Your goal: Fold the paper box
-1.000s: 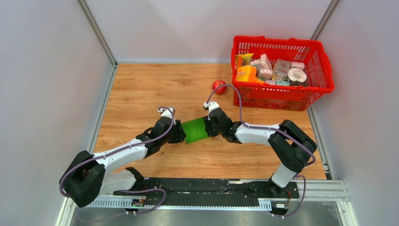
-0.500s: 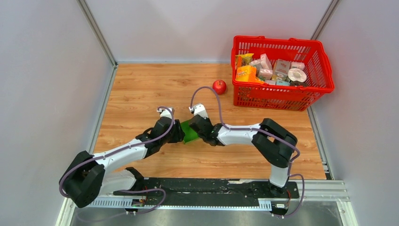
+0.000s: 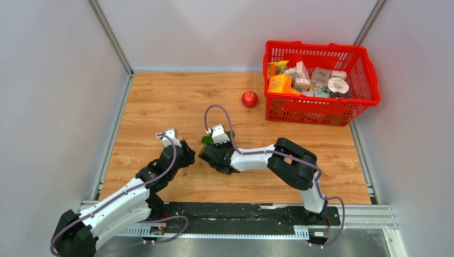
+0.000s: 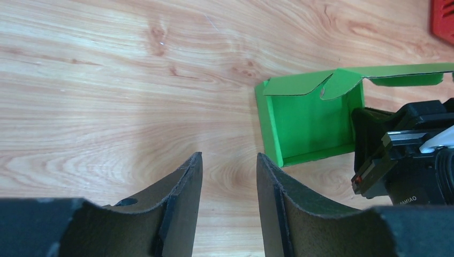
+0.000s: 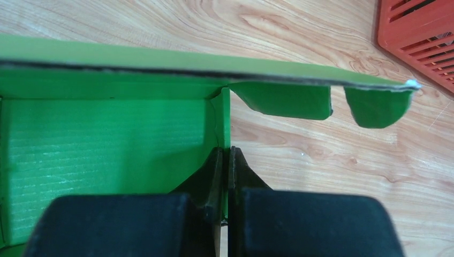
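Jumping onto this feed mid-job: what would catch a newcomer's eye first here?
The bright green paper box, half-formed and open at the middle of the table, with the right gripper pinched shut on one side wall. The left gripper stands open and empty just short of it. At the far right sits a red basket full of packages, a red apple beside it.

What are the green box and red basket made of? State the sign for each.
The paper box: thin matte green cardboard, seemingly finely corrugated, given faint ribbing inside and a pale cut edge. The basket: probably moulded plastic, glossy red, given its slotted lattice walls.
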Motion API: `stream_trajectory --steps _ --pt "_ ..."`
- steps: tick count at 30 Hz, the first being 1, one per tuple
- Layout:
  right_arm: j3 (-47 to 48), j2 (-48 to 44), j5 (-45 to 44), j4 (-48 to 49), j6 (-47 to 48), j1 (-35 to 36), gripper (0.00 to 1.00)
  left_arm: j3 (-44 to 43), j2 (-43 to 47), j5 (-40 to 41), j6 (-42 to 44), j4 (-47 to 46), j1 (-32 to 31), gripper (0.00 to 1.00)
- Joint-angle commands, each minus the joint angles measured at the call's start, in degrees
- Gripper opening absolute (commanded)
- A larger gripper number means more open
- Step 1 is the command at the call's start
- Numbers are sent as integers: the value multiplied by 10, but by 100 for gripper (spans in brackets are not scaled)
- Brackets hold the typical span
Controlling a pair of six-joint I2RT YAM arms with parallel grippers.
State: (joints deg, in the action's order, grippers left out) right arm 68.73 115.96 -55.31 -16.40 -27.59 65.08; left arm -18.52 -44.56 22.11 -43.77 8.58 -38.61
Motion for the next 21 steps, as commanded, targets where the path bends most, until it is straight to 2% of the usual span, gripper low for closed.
stream_trajectory --steps 1,2,4,5,6,8,9,13,19,21 --pt "-40 19 121 7 -19 -5 0 15 55 43 -11 36 -1 50" --pt "-56 6 170 22 -12 -7 0 14 65 41 -7 39 -1 50" --pt "-75 -48 211 53 -14 -22 1 9 66 32 1 44 -1 51" --pt "-88 -67 249 61 -11 -29 3 6 64 28 3 45 -1 52" --pt "-92 -96 262 67 -11 -42 11 4 62 22 11 42 -1 55" --pt "-97 -120 285 71 -11 -53 17 0 54 3 22 31 -1 56" --pt "-95 -138 290 69 -7 -62 25 -3 49 -3 34 26 -1 58" --pt "-105 -183 314 64 -2 -72 46 -26 25 -30 58 25 1 61" --pt "-155 -289 363 92 53 -90 56 -48 10 -65 98 26 2 61" --pt "-172 -308 421 129 85 -124 57 -54 3 -70 130 21 4 58"
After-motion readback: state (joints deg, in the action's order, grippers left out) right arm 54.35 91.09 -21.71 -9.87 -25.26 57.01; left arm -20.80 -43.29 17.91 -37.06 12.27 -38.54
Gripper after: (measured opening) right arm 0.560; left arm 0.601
